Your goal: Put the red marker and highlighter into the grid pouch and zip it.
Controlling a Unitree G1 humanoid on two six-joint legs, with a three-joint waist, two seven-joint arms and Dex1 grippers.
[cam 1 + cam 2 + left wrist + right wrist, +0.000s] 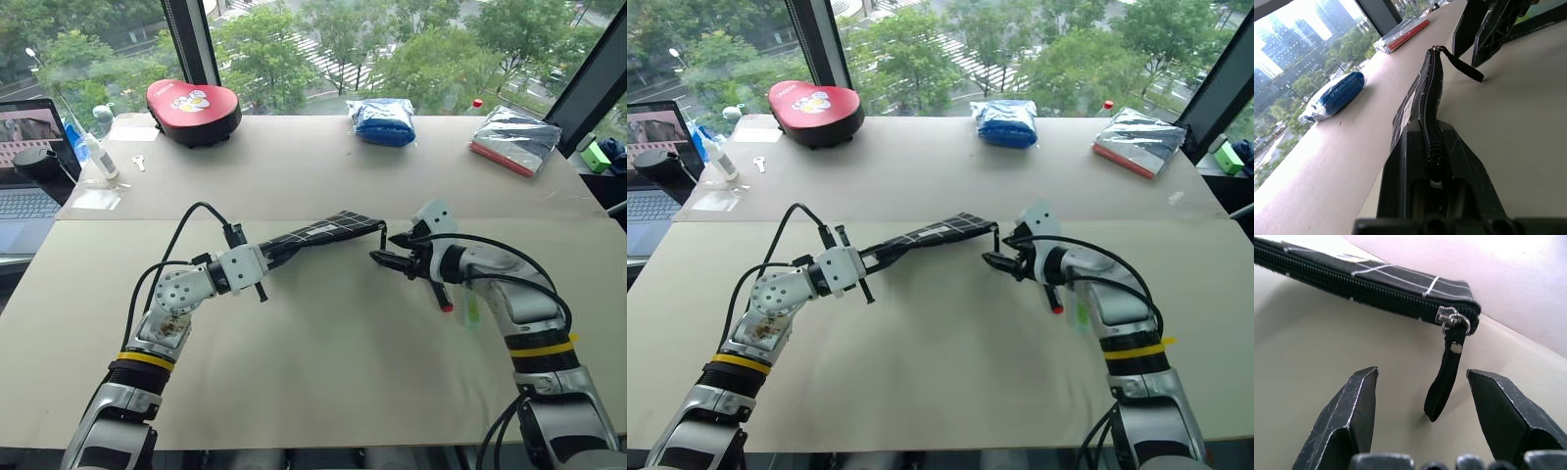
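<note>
A beige tabletop [323,352] is filling most of the head view, running up to a window at the top of the frame. At the upper left a red case [193,110] is sitting on it, with a laptop [27,166] showing at the left edge; a blue bag [383,121] is lying at the top centre and a silvery packet [513,138] at the upper right. In the middle of the frame the pouch [318,231] is hanging in the air above the tabletop, stretching from centre left up toward centre right. The left hand [272,257] is clamping shut on the pouch's near end, and in the left wrist view the zipper is running straight out from between its fingers. The zipper is looking closed along its length, with the slider sitting at the far corner. The right hand [389,249] is standing with its fingers wide apart just beside that far end, gripping nothing. In the right wrist view the loop [1445,377] is dangling from the slider [1452,318] between the two spread fingers, touching neither. At centre right, under the right forearm, the red tip of the marker [447,306] and a pale green bit of the highlighter [472,311] are peeking out on the tabletop.
</note>
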